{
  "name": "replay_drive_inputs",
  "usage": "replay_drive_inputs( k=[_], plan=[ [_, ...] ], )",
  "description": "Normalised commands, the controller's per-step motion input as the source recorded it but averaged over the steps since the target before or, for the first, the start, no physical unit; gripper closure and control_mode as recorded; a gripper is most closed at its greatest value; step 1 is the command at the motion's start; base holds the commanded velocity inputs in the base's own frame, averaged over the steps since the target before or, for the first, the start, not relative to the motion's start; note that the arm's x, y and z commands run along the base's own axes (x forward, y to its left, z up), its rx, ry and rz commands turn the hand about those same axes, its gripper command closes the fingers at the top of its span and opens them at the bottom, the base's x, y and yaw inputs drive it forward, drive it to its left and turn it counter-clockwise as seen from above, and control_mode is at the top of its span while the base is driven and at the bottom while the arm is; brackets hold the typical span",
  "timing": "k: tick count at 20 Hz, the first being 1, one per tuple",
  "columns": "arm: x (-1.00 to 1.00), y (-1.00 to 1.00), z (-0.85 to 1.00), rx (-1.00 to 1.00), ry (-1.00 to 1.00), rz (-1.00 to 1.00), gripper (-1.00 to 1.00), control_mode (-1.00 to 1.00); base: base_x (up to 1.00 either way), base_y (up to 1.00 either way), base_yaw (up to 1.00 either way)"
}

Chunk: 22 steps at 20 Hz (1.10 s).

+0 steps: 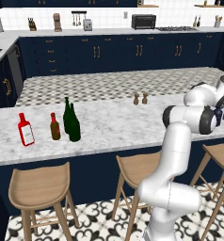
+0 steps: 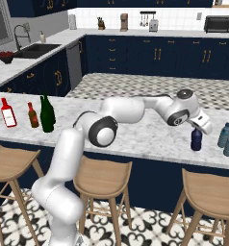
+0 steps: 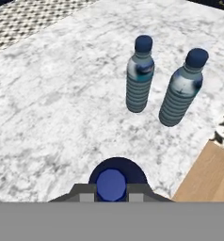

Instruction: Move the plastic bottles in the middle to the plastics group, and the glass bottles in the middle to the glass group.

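Note:
The small navy-blue plastic bottle [image 2: 197, 140] stands on the marble counter [image 2: 135, 132] near its right end. My gripper [image 2: 197, 128] is shut on its neck from above. In the hand view the blue cap [image 3: 111, 184] sits tight between the fingertips [image 3: 87, 193]. Just beyond it stand two pale blue ribbed bottles [image 3: 139, 75] [image 3: 182, 88], the plastics group [image 2: 227, 138]. At the far left, two tall green glass bottles [image 1: 71, 121] [image 2: 47, 114] stand close together. Left of them is the glass group: a red bottle [image 1: 25, 130] [image 2: 8, 113] and a small brown bottle [image 1: 55, 127] [image 2: 33, 116].
Two small brown shakers [image 1: 140, 99] stand at the counter's far edge. Wooden stools [image 1: 38, 186] [image 2: 102, 175] line the near side, and one seat [image 3: 208, 176] shows just past the counter's edge by the navy bottle. Dark cabinets lie beyond.

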Motion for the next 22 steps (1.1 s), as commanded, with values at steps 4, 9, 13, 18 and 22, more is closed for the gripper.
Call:
replay_drive_inputs(
  k=[4, 9, 13, 18, 22],
  plan=[
    [0.00, -0.20, 0.00, 0.07, -0.06, 0.00, 1.00, -1.00, 0.00, 0.00, 0.00],
    [0.00, -0.24, 0.01, 0.07, -0.02, 0.00, 1.00, -1.00, 0.00, 0.00, 0.00],
    [0.01, -0.04, 0.08, 0.00, 0.00, 0.00, 1.00, -1.00, 0.00, 0.00, 0.00],
    [0.19, 0.00, 0.00, 0.00, 0.00, 0.00, 1.00, -1.00, 0.00, 0.00, 0.00],
    [0.33, 0.00, -0.04, 0.00, 0.00, 0.00, 1.00, -1.00, 0.00, 0.00, 0.00]
  ],
)
